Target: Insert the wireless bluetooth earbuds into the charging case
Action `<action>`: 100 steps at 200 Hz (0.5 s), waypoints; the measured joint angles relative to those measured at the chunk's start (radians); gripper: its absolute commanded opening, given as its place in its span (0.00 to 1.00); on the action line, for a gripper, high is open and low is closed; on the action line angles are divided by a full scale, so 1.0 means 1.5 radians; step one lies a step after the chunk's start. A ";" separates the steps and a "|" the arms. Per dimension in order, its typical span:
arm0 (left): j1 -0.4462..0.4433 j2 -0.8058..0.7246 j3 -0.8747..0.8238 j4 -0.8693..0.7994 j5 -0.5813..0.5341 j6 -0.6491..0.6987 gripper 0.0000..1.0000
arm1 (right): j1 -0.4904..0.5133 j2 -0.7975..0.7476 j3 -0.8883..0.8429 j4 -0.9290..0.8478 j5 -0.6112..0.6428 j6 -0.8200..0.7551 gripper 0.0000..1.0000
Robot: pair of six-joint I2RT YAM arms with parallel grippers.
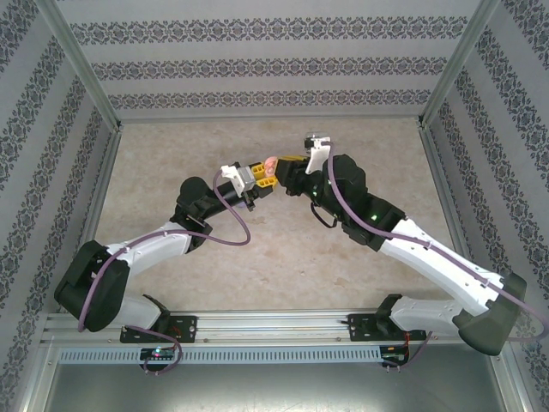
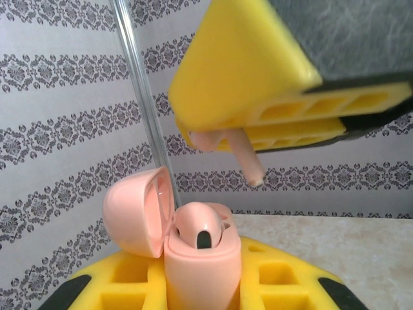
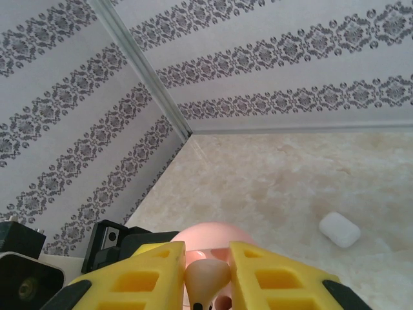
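Pinching pink earbud (image 2: 247,159): right end effector (image 3: 208,272); clamping open case (image 2: 197,261) just below: left end effector (image 2: 201,294)

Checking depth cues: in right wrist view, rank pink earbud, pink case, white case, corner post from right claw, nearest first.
1. pink earbud, held in the right claw.
2. pink case, just beyond the claw.
3. white case, on the table, right.
4. corner post, far back, left.
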 measured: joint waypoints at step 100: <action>0.000 -0.007 0.001 -0.012 0.005 0.000 0.00 | 0.009 -0.002 -0.036 0.077 0.019 -0.038 0.25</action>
